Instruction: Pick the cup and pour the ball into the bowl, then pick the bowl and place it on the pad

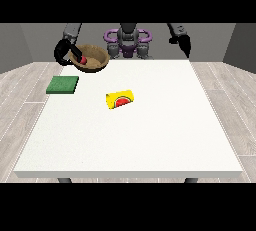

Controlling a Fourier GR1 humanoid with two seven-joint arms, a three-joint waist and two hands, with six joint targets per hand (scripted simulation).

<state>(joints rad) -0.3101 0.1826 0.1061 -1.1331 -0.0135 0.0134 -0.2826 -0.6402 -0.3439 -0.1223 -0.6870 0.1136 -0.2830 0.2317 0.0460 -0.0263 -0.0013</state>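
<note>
While the robot hand at the view's left grips the rigid, likely light bowl by its nine o'clock rim, the ball inside may roll; the other robot hand's fingers cannot be made out.

Room: grey walls; pale wood-plank floor either side. Furniture: one white table, dark legs beneath its near corners. Light: even.

Grey torso, purple rings, grey arms, black hands
</note>
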